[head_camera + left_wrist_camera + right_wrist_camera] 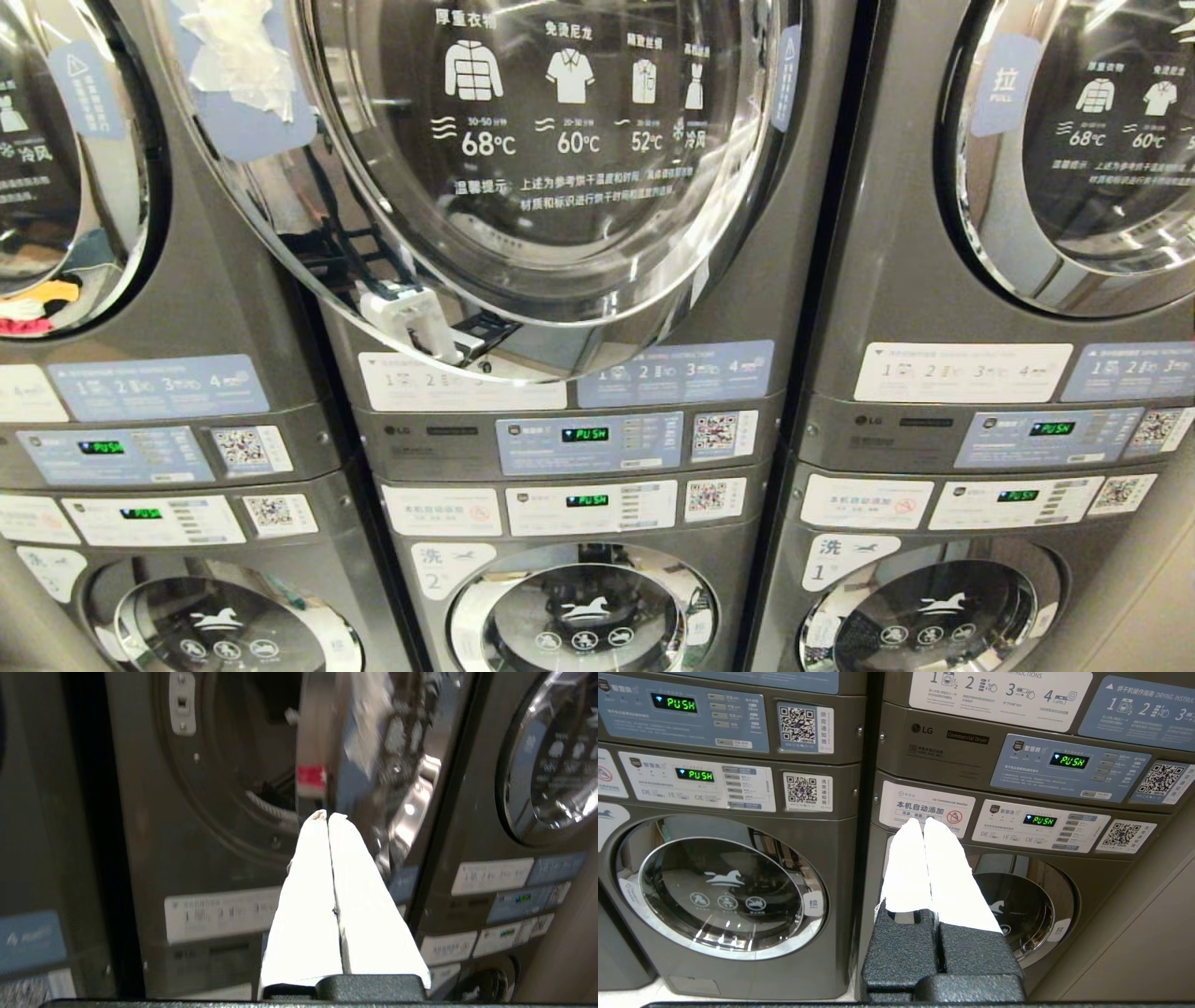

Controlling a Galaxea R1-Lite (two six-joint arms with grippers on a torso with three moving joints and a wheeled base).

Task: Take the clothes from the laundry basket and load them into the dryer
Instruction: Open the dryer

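Left wrist view: the left gripper is seen nearest, its white fingers pressed together with nothing between them, pointed at the edge of the open dryer door. Beyond it the dark dryer opening is exposed, with a latch plate on its rim. From the right wrist, the right gripper is shown with white fingers likewise pressed together and empty, held before a lower washer door and the control panel reading PUSH. From the head, the middle dryer's glass door is swung open, printed with temperature icons. No laundry basket is visible; only a few coloured clothes are glimpsed behind the far-left dryer window.
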